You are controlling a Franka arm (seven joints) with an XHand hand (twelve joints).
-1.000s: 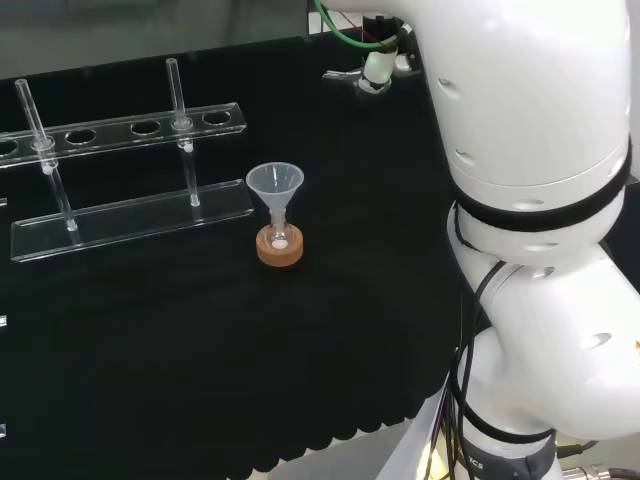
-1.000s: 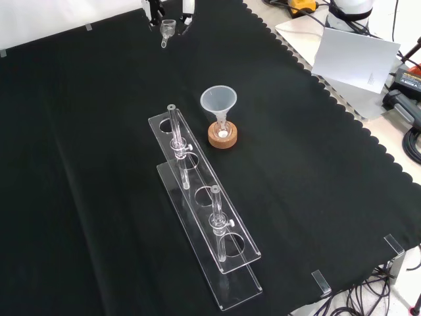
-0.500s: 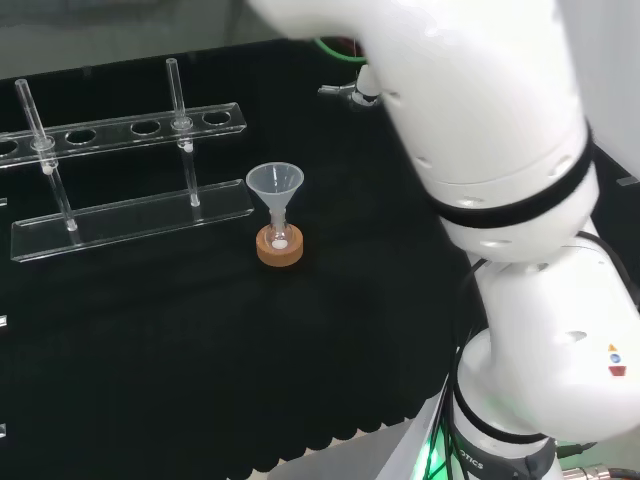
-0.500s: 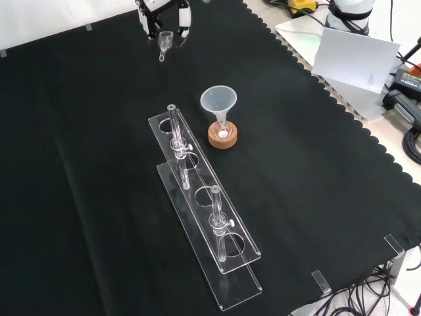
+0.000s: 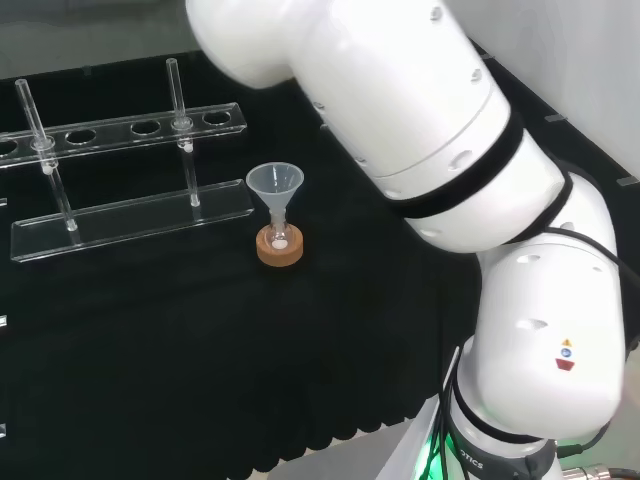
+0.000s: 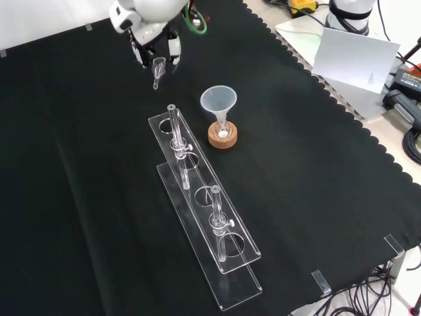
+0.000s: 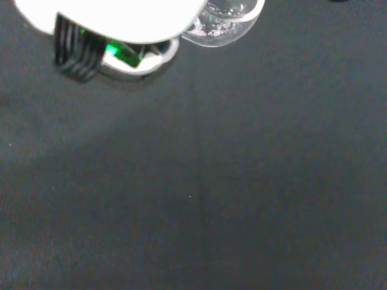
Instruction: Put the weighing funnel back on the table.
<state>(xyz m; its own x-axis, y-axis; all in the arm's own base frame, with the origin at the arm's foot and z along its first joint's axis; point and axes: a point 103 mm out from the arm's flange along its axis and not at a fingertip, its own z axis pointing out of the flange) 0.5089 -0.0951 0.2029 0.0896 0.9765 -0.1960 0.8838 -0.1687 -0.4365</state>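
in the front view the hand (image 6: 155,45) hangs over the far part of the desk (image 6: 79,151). its fingers (image 6: 173,50) curl down on either side of the weighing funnel (image 6: 158,66) and pinch its cup between them. the piece is clear of the cloth and not yet set down.

the relation that matters: the weighing funnel hangs below the fingers, cup uppermost, short stem lowest. its long axis is close to upright, and the stem leans a little toward that view's left. under the stem is bare cloth. the rack (image 6: 197,217) has its nearest end just below and to the right in that view. the funnel (image 6: 218,100) on its cork ring (image 6: 222,136) stands farther right. both are apart from the hand.

in the wrist view the weighing funnel (image 7: 227,18) shows as a clear rounded rim beside the blurred white of the hand, with plain black cloth beyond it.

as i judge it, the stem will meet the desk first on a straight descent. the piece would then need to tip onto its side before the fingers part, or it may topple and roll toward the rack. keeping the drop on the open cloth, away from the rack's end, looks safest.
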